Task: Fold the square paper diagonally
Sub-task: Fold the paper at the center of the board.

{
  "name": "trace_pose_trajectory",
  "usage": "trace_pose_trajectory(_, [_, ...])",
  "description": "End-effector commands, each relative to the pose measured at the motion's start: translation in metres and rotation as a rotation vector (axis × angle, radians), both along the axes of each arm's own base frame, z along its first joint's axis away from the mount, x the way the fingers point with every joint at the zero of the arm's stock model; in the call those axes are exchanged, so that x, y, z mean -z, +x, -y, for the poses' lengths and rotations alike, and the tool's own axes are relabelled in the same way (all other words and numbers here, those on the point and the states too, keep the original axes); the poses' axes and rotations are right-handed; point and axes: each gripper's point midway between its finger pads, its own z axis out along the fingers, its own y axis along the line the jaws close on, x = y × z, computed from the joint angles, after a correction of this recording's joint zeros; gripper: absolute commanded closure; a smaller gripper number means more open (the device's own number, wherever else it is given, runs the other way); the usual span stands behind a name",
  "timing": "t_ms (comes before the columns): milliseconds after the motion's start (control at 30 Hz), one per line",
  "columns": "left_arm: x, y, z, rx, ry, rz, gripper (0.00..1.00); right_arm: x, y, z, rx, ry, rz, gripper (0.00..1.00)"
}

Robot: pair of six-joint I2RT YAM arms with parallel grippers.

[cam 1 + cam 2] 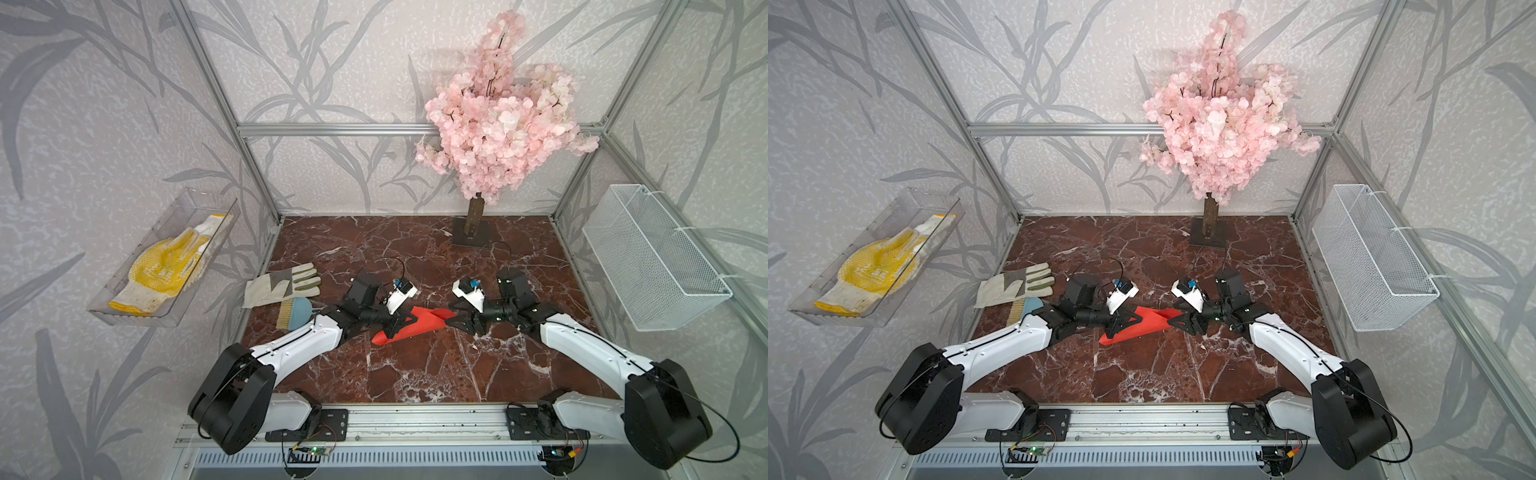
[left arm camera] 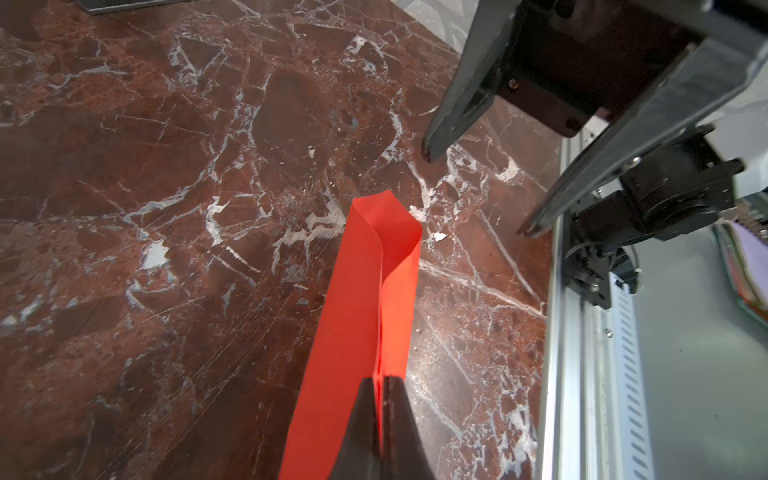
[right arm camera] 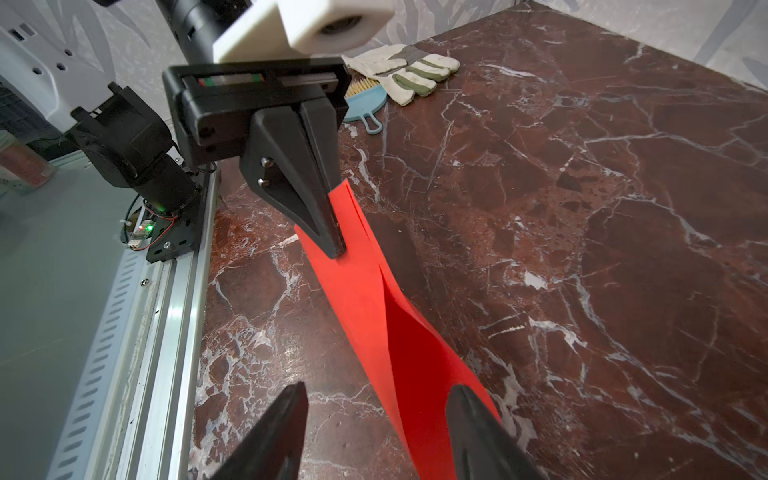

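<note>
Fold in hand, crease not yet set: the square paper [image 1: 409, 328], doubled loosely, is held over mid marble table [image 1: 415, 374], left gripper [image 2: 379, 380] clamped on both layers, right gripper [image 3: 376, 388] jaws apart and empty; next, lay flat and press.

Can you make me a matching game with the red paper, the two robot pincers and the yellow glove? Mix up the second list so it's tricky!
Things:
1. square paper
2. left pincer
3. right pincer
4. yellow glove

States or places:
A. open, holding nothing
B. lying in the clear tray on the wall
C. shut on the paper
D. red, doubled over loosely

Pairs: 1-D, 2-C, 3-A, 4-B.
</note>
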Motion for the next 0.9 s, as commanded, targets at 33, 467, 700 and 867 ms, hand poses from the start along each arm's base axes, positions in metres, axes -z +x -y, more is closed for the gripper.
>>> trace_pose_trajectory(33, [0.004,0.0,-0.01,-0.003,0.059,0.159,1.0,-0.006,0.004,-0.013,-0.069,0.011,0.045,0.47])
trace_pose_trajectory(467, [0.017,-0.012,-0.01,0.063,0.089,0.185,1.0,0.029,-0.008,-0.035,-0.183,-0.059,-0.126,0.56])
trace_pose_trajectory(700, [0.026,-0.009,-0.009,0.052,0.1,0.145,1.0,0.043,-0.007,-0.041,-0.197,-0.095,-0.179,0.56])
trace_pose_trajectory(867, [0.03,-0.008,-0.01,0.045,0.108,0.142,1.0,0.056,-0.011,-0.044,-0.208,-0.112,-0.238,0.57])
